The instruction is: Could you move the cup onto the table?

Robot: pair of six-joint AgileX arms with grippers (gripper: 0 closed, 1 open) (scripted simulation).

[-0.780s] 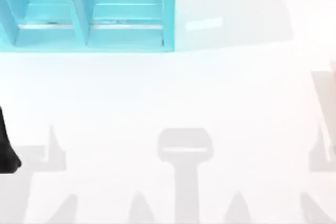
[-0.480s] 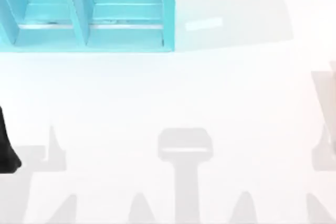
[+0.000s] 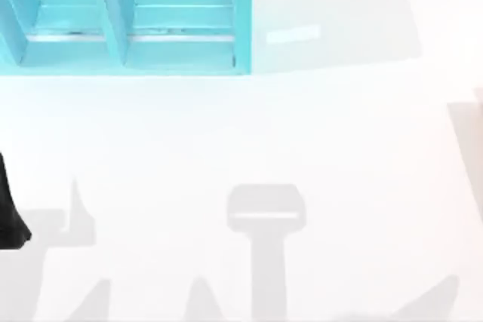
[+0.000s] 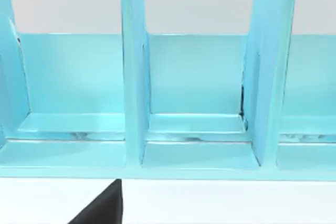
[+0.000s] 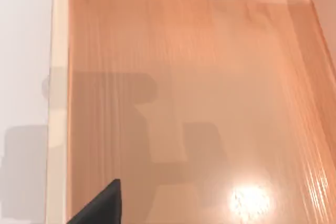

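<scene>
The cup is out of view. The table (image 3: pixel 302 126) is a wide glossy white surface crossed by grey shadows. At the top view's left edge, a black part of my left arm (image 3: pixel 9 216) hangs over the table. The left wrist view faces the turquoise shelf unit (image 4: pixel 131 103), with a dark tip of my left gripper (image 4: pixel 102 208) low over the white table (image 4: pixel 220 203) in front of it. In the right wrist view, a dark tip of my right gripper (image 5: pixel 102 205) hangs above the floor of a pale wooden box (image 5: pixel 199 77) beside the table (image 5: pixel 21 51).
The turquoise shelf unit (image 3: pixel 128 20) stands at the table's back left, and the compartments (image 4: pixel 194 87) I can see hold nothing. The wooden box has a light raised rim (image 5: pixel 58 103) along its table side.
The grey shadows at the table's right and front right have shifted and thinned. The shelf unit and the black part of my left arm have not moved.
</scene>
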